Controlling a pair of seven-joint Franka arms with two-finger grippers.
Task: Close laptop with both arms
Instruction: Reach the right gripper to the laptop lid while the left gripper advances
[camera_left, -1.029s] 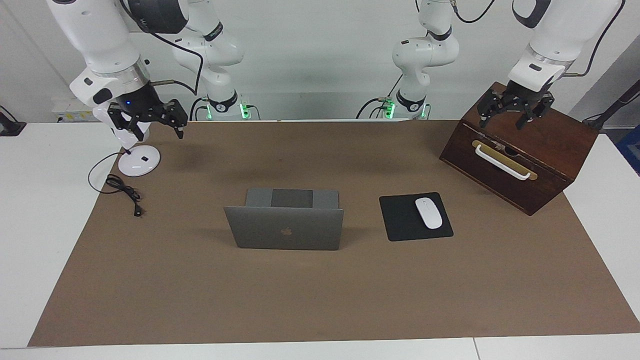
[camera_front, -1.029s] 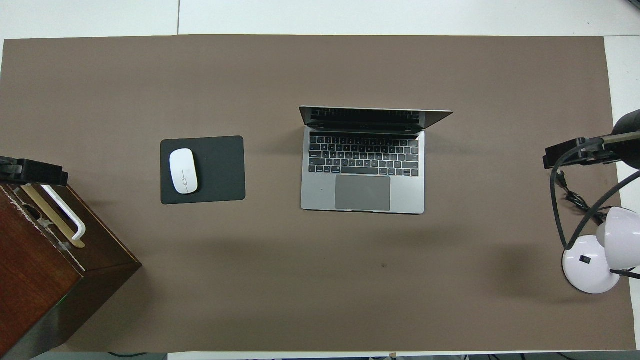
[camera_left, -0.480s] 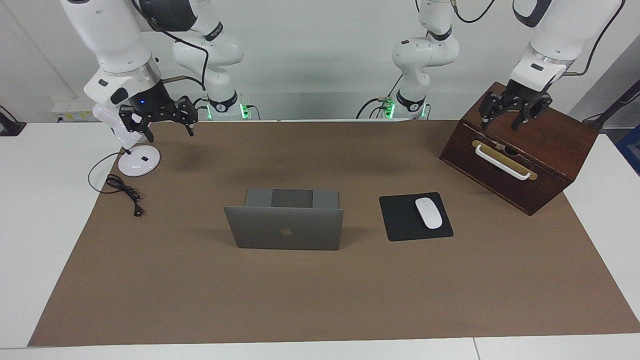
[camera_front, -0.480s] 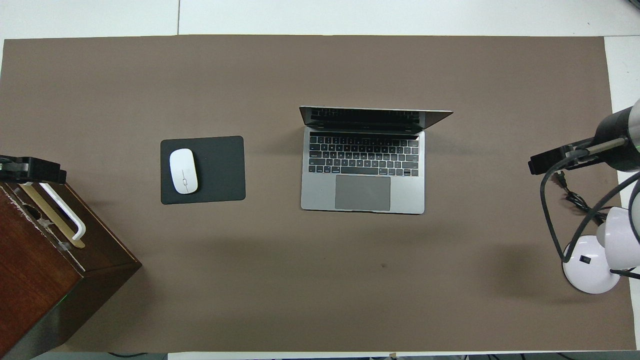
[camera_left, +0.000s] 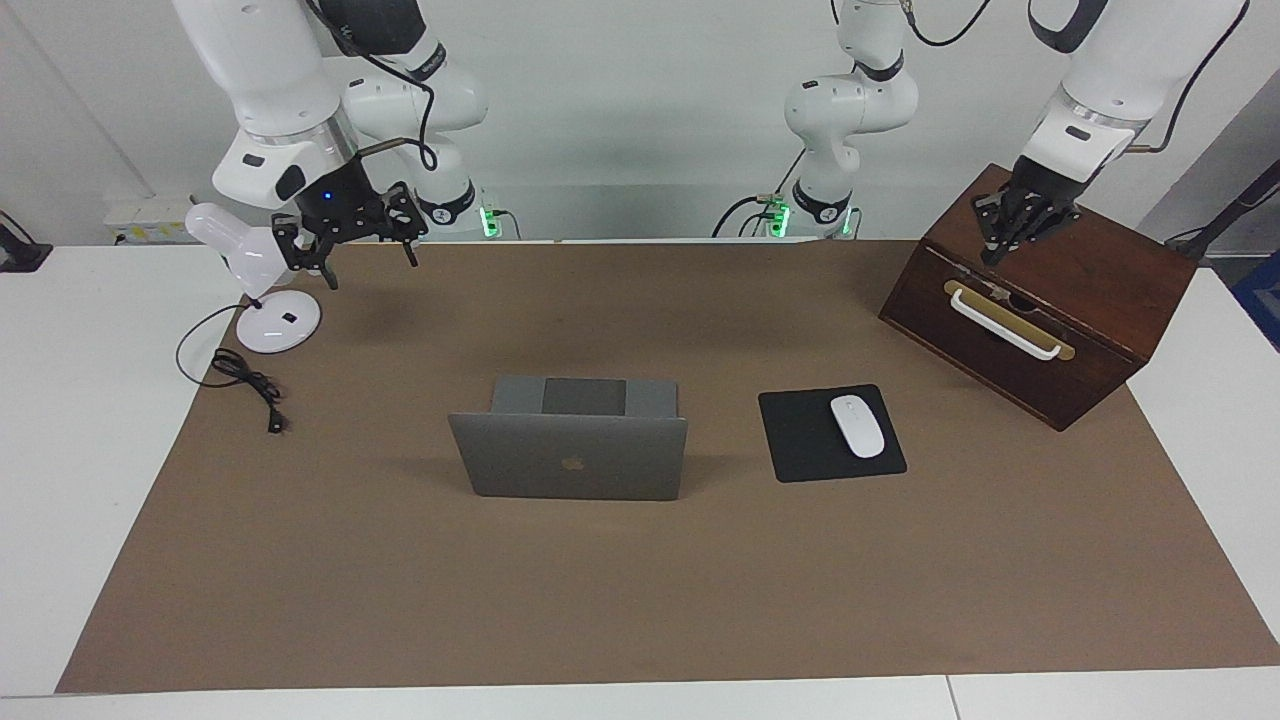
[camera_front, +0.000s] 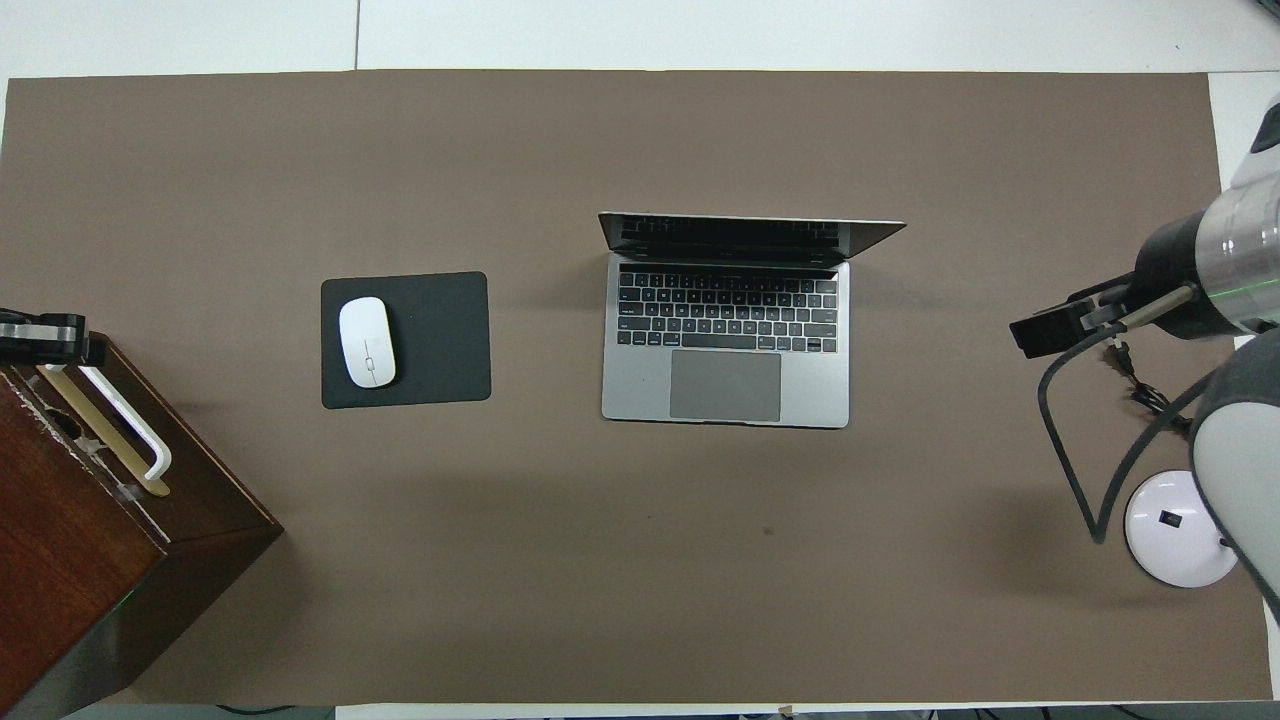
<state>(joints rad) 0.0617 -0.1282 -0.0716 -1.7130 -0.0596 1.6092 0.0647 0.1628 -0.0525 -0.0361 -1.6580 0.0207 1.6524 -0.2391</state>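
Note:
The silver-grey laptop (camera_left: 570, 455) stands open in the middle of the brown mat, lid upright, its apple logo toward the facing camera. The overhead view shows its keyboard and trackpad (camera_front: 725, 340). My right gripper (camera_left: 352, 250) hangs open and empty in the air over the mat beside the white lamp, well apart from the laptop; it also shows in the overhead view (camera_front: 1060, 325). My left gripper (camera_left: 1005, 235) hangs over the top of the wooden box, far from the laptop; its tip shows in the overhead view (camera_front: 45, 340).
A black mouse pad (camera_left: 800, 440) with a white mouse (camera_left: 857, 426) lies beside the laptop toward the left arm's end. A wooden box (camera_left: 1050, 300) with a white handle stands at that end. A white desk lamp (camera_left: 275, 320) and its black cable (camera_left: 245, 380) are at the right arm's end.
My right gripper has moved from over the lamp toward the middle of the table. My left gripper has closed over the box and looks narrower. The laptop has not moved.

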